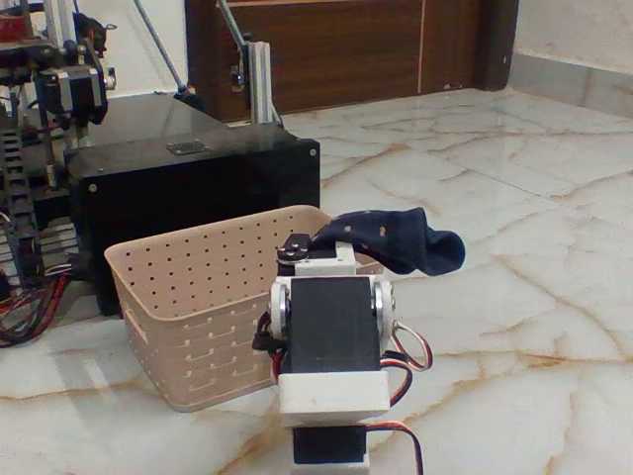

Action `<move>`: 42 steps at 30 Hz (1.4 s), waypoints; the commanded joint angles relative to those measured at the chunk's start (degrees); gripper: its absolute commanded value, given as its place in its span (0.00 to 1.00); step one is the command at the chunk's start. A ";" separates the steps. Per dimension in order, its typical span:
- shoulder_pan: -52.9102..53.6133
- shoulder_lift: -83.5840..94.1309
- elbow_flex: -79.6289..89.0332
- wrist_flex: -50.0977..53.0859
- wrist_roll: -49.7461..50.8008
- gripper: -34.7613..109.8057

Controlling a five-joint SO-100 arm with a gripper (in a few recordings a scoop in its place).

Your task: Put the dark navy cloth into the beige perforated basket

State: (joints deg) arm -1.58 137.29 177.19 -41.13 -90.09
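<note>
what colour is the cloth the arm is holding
Dark navy cloth with faint tiny light dots, clearest in the fixed view.

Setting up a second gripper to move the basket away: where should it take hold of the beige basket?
Grip the beige perforated basket by its thin top rim, probably at the near left corner, coming down from above. The arm and the dark navy cloth crowd its right side; the black box blocks the back.

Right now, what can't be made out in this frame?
- Gripper: its fingers sit behind the arm's white and black servo blocks, so open or shut is unclear.
- Dark navy cloth: its left end is hidden by the arm.
- Beige perforated basket: its right side and interior are blocked by the arm.
</note>
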 commanded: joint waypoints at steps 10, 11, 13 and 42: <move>0.62 0.62 -1.14 1.76 0.44 0.24; 0.62 0.35 -1.85 1.76 0.26 0.24; 0.09 -1.58 -4.83 2.29 0.00 0.24; -16.61 -54.14 -105.64 68.55 52.38 0.24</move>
State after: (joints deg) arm -17.49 82.53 75.94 23.03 -41.13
